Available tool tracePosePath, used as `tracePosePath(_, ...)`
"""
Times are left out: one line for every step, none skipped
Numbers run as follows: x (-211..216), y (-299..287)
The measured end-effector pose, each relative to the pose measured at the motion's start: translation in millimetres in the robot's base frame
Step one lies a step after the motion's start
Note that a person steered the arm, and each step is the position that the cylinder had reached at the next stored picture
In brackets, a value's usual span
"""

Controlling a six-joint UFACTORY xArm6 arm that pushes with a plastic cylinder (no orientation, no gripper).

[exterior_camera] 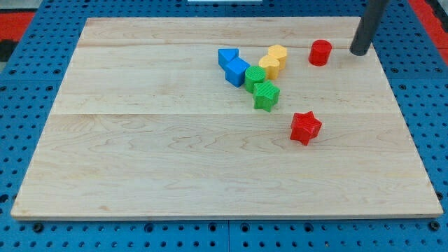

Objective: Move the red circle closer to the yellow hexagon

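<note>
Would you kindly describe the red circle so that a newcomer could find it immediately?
Start at the wooden board and look near its top edge, toward the view's right. The red circle stands alone between the yellow blocks and my tip. Unlike the red star lower down, it is a round cylinder.

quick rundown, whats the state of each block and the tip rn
red circle: upright, alone, gap to the yellow blocks
my tip: on the view's right of the red circle, not touching
yellow hexagon: in cluster, against a second yellow block
blue blocks: cluster's left
green blocks: cluster's bottom
red star: alone, lower right
</note>
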State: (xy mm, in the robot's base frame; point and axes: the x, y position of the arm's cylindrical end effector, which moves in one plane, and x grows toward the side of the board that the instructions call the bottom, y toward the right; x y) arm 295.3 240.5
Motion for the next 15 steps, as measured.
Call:
tracePosePath(0,-26)
tracePosePath(0,-50)
tracePosePath(0,-60)
tracePosePath(12,-58)
tracePosePath(42,-59)
tracePosePath(46,-65)
tracePosePath(39,-65)
tracePosePath(31,-65)
tracePosePath(20,-65)
tracePosePath(11,-65)
tracePosePath(2,-65)
tracePosePath(-8,-65)
tracePosePath(-14,-66)
tracePosePath(-15,-67)
tracePosePath(11,-57)
